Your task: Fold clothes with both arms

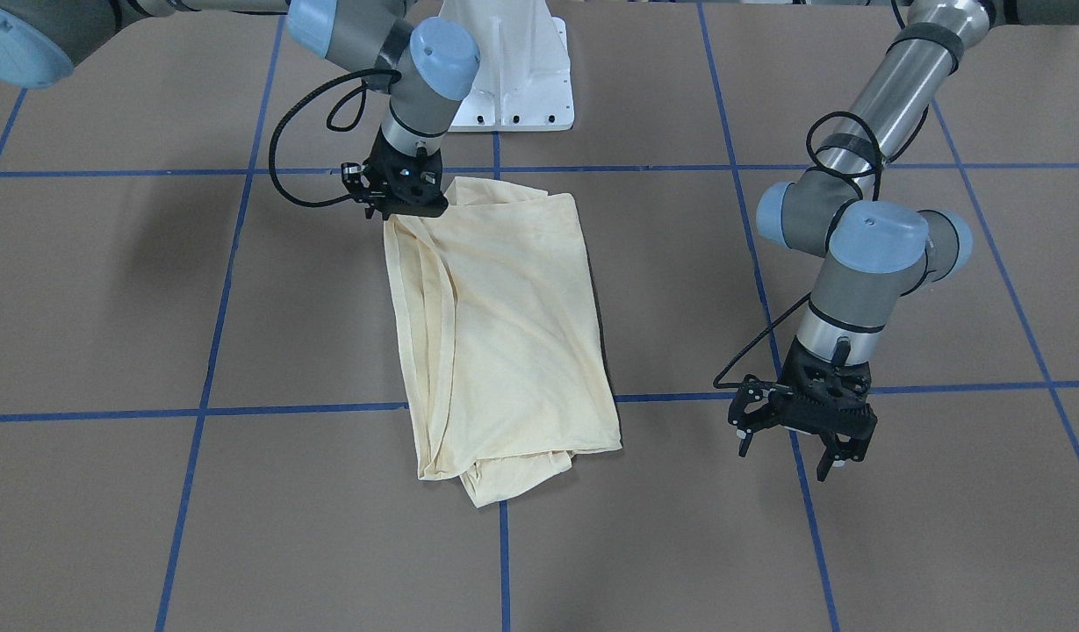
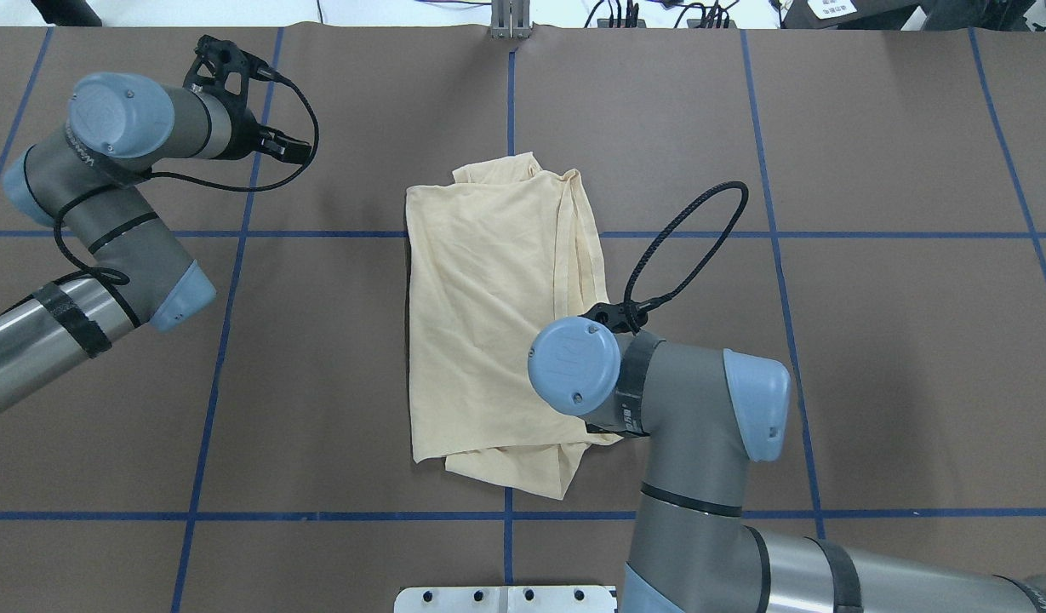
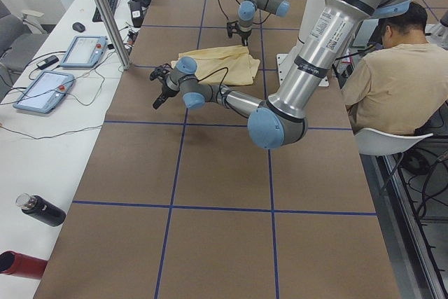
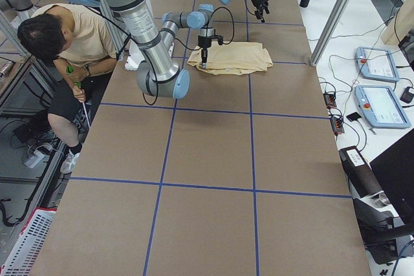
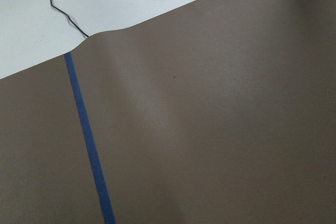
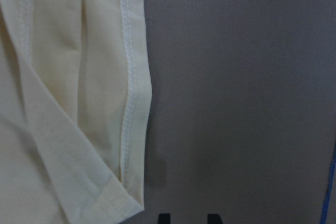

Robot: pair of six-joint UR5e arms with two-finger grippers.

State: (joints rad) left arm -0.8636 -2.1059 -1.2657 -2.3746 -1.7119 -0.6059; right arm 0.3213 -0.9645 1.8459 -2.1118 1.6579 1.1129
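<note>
Well, my left gripper [image 1: 785,458] hangs above the bare table [image 1: 153,307] toward the far edge on my left, its fingers spread wide and holding nothing. Mid-table lies the cream T-shirt [image 1: 504,325], folded into a long rectangle. My right gripper [image 1: 407,211] sits low at the shirt's corner nearest my base edge. Its fingertips [image 6: 164,217] are slightly apart on brown table, with the hem just beside them.

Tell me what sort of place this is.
Most likely a robotics lab set up for recording manipulation work. Two robot arms work at a table gridded with blue tape, teach pendants lie beside it, and an operator sits close by.
</note>
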